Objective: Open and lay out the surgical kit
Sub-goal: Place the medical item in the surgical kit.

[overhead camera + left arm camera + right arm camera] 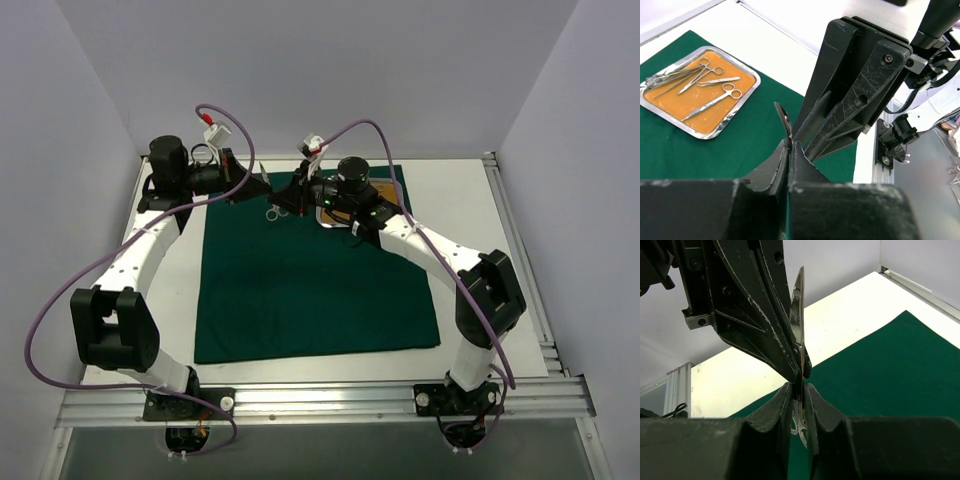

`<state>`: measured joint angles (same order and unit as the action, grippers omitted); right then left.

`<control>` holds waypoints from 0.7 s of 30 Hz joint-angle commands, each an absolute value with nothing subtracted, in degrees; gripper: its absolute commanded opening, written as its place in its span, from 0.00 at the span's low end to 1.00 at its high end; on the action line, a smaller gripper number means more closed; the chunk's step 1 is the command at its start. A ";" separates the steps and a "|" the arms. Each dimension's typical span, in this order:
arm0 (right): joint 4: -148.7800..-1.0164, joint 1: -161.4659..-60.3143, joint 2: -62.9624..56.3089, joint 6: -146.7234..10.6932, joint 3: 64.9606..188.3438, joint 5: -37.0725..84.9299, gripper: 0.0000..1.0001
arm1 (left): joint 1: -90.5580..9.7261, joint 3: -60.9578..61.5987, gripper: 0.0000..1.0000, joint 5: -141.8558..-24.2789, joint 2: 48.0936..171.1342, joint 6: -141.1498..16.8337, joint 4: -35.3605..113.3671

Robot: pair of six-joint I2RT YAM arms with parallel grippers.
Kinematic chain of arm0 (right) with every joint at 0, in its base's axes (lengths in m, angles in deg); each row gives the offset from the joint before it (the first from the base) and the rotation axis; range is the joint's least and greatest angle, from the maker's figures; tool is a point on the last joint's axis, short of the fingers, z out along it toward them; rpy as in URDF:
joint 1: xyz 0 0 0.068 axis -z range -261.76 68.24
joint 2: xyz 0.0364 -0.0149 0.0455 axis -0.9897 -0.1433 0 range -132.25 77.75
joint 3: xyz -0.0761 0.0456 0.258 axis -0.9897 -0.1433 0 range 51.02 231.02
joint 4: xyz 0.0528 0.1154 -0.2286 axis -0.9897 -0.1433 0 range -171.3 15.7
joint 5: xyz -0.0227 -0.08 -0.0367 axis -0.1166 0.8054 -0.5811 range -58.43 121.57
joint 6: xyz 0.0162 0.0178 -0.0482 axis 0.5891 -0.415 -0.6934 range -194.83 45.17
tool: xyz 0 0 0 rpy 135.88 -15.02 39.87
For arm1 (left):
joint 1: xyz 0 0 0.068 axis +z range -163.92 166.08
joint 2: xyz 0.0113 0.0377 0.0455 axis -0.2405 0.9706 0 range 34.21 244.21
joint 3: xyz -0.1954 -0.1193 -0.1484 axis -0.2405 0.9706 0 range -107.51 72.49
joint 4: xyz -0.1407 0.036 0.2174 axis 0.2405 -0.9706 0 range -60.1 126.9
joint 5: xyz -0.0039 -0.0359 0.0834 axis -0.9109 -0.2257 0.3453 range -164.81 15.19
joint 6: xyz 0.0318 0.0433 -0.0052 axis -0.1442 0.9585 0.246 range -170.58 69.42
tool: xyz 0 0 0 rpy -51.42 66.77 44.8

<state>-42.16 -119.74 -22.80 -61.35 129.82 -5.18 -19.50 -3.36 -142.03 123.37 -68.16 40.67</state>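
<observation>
Handover needed care: with my left gripper (791, 145) and right gripper (799, 387) both clamped on the slim silver steel instrument (798, 305), I judged one must let go before either pulled away.

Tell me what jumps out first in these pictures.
Both grippers meet tip to tip over the far edge of the dark green drape, the left gripper and right gripper each shut on one slim silver instrument between them. Beside them on the drape sits an orange-lined steel tray, holding more instruments.
</observation>
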 commanded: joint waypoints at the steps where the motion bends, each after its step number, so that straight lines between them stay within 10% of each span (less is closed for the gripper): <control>1: -36.77 -120.17 -22.00 -59.89 131.35 -6.57 0.00 | -19.54 -2.83 0.02 -142.84 121.31 -67.72 41.58; 5: -37.82 -120.17 -23.05 -59.71 131.61 -5.79 0.01 | -19.80 -3.53 0.02 -135.50 121.31 -63.86 31.08; 10: -43.97 -120.26 -23.85 -61.55 131.35 -2.10 0.62 | -21.38 -8.45 0.02 -110.28 123.67 -56.48 10.83; 21: -50.13 -120.52 -17.35 -64.90 122.83 6.51 0.65 | -24.55 -5.30 0.02 -85.55 129.74 -57.78 -6.43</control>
<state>-49.81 -120.11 -22.67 -63.17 123.27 2.53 -23.74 -5.88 -93.77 129.45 -57.96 -1.67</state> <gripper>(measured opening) 0.648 0.046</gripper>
